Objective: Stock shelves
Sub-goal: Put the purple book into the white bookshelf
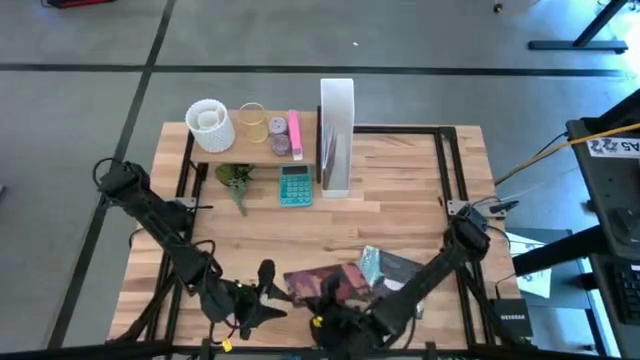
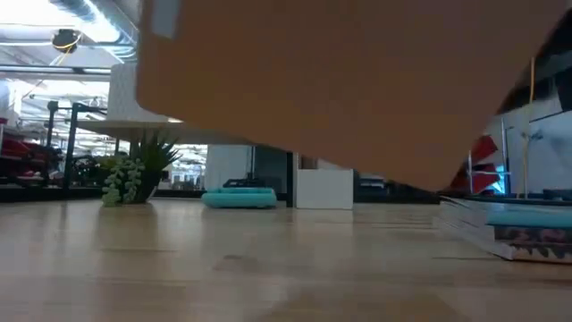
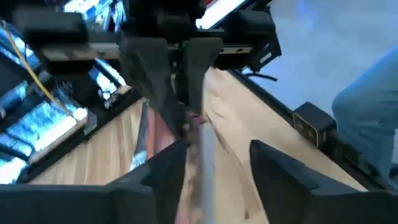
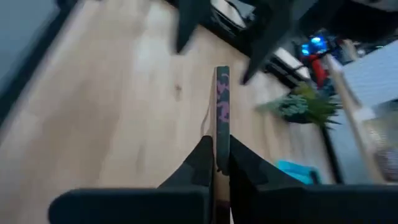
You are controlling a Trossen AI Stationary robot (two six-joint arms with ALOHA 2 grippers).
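At the back left of the worktop, standing on the raised plank shelf: a white perforated cup, a glass jar, a small grey item and a pink item. Just in front of the shelf, lying on the worktop: a green plant sprig and a teal calculator. Right beside the shelf's end, upright: the tall white file box.

Along the front edge, left first: left hand, low over the worktop, fingers spread wide apart, gripping nothing. Seen from the left wrist, flanking the thin edge of a book, with the other arm's hand above.

Next to the right: right hand, pinched tight on that book, held on edge and off the worktop. From table height, filling most of the upper picture with its brown cover.

Farther right, lying flat near the front: a small pile of magazines. Well apart from shelf and file box, both hands and book alike.
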